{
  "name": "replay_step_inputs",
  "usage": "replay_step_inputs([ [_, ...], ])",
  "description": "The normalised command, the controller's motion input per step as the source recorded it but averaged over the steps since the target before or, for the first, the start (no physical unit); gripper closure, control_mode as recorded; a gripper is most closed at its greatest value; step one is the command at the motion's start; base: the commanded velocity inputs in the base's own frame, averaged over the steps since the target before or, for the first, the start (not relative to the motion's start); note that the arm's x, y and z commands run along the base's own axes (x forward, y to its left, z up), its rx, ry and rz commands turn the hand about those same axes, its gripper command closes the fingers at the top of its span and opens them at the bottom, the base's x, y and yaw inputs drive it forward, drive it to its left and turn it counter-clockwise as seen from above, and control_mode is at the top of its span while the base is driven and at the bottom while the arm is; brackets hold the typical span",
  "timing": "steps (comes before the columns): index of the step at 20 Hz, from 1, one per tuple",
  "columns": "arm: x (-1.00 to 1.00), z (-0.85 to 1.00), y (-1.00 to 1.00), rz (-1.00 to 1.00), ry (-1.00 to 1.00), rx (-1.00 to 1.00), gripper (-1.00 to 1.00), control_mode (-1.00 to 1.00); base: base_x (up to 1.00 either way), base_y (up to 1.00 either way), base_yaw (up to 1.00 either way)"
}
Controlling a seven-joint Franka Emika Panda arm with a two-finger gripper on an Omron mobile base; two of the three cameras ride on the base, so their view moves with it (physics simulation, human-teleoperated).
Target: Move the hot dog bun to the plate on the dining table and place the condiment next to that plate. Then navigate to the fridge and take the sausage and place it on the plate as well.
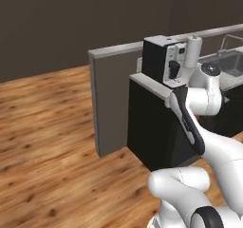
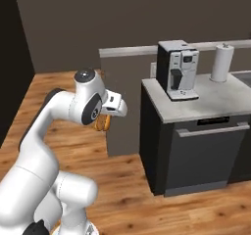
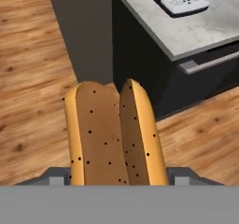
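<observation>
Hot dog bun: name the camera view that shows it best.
The hand view: the tan-orange, slit, speckled hot dog bun stands large in the foreground, held in the gripper above the wooden floor. The right base view gives an orange sliver under the hand; the left base view gives nothing clear.

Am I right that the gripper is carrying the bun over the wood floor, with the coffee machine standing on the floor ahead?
Not quite: the coffee machine stands on the marble counter, as the right base view shows. The gripper does carry the bun over the wood floor.
</observation>
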Motion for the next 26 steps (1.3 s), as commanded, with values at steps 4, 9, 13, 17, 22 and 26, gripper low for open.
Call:
replay_step_inputs([
  [4, 0.0, 0.0, 0.0, 0.0, 0.0, 0.0, 1.0, 1.0, 0.69, 1.0, 0.11],
  [9, 0.0, 0.0, 0.0, 0.0, 0.0, 0.0, 1.0, 1.0, 0.89, 1.0, 0.07],
  [13, 0.0, 0.0, 0.0, 0.0, 0.0, 0.0, 1.0, 1.0, 0.97, 1.0, 0.0],
  [17, 0.0, 0.0, 0.0, 0.0, 0.0, 0.0, 1.0, 1.0, 1.0, 0.87, -0.03],
  [22, 0.0, 0.0, 0.0, 0.0, 0.0, 0.0, 1.0, 1.0, 1.0, 0.8, -0.2],
  [26, 0.0, 0.0, 0.0, 0.0, 0.0, 0.0, 1.0, 1.0, 1.0, 0.85, -0.33],
])
